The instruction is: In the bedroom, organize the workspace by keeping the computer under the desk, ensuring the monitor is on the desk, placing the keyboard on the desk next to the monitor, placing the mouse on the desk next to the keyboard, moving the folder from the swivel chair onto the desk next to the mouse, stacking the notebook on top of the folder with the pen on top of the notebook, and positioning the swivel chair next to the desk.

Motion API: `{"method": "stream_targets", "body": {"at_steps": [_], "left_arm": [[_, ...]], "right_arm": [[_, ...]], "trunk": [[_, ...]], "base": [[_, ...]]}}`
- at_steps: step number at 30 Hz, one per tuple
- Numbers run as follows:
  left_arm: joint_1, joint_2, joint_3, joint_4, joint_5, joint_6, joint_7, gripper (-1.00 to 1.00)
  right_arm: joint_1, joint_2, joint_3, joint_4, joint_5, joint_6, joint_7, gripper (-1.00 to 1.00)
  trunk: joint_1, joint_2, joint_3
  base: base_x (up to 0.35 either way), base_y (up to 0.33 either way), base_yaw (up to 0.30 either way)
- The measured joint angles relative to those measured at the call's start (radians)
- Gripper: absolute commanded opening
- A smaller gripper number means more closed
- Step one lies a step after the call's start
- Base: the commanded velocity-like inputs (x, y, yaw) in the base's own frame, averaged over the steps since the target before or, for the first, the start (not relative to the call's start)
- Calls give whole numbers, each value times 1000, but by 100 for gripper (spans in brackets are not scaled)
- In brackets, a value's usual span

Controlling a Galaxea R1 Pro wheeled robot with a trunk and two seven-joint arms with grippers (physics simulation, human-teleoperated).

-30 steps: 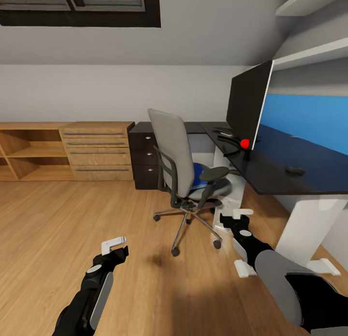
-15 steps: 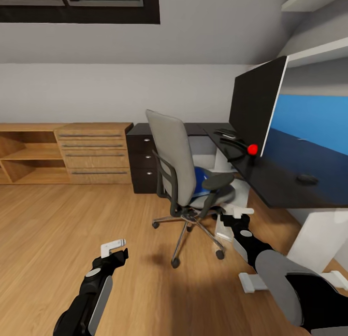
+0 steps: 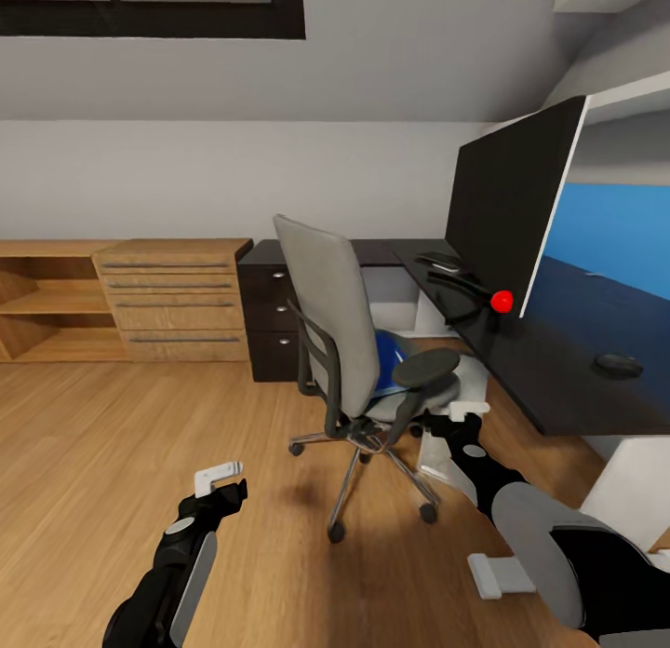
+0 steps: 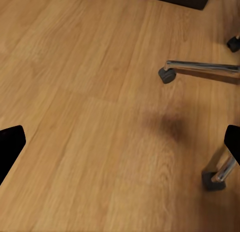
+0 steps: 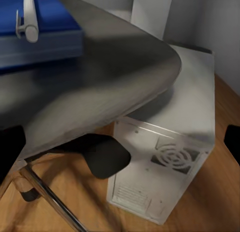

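Observation:
The swivel chair (image 3: pixel 340 322) stands mid-room with its grey back toward me, and the blue folder (image 3: pixel 387 359) lies on its seat. To the right is the desk (image 3: pixel 558 387), its black top carrying the monitor (image 3: pixel 512 210), the mouse (image 3: pixel 619 364) and, farther back, the keyboard (image 3: pixel 437 260). My right gripper (image 3: pixel 461 413) is open, just right of the seat's edge. Its wrist view shows the folder (image 5: pixel 40 39), the seat (image 5: pixel 100 77) and the pale computer tower (image 5: pixel 170 157) on the floor. My left gripper (image 3: pixel 221 476) hangs open over bare floor, left of the chair's base (image 4: pixel 200 67).
Low light-wood drawers (image 3: pixel 172 299) and open shelves (image 3: pixel 46 299) line the back wall at the left. The desk's dark drawer unit (image 3: pixel 274 322) stands behind the chair. A white desk foot (image 3: pixel 502 573) lies on the floor by my right arm. Open wood floor spreads left.
The whole view has shifted: the camera has come closer to the chair and desk, which now look larger. Both grippers keep their places in the picture and stay open.

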Motion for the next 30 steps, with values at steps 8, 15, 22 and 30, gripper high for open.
{"method": "stream_targets", "body": {"at_steps": [8,15,22,30], "left_arm": [[0,1,0,-1,0,0,1,100],[0,2,0,0,0,0,1,100],[0,2,0,-1,0,0,1,100],[0,2,0,-1,0,0,1,100]], "right_arm": [[0,1,0,1,0,-4,0,100],[1,7,2,2,1,-9,4,100],[1,10,1,2,0,-10,4,100],[1,11,4,2,-1,-10,4,100]], "trunk": [[0,0,0],[0,0,0],[0,0,2],[0,0,9]], "base": [[46,-8,0],[72,0,0],[4,0,93],[0,0,216]]}}
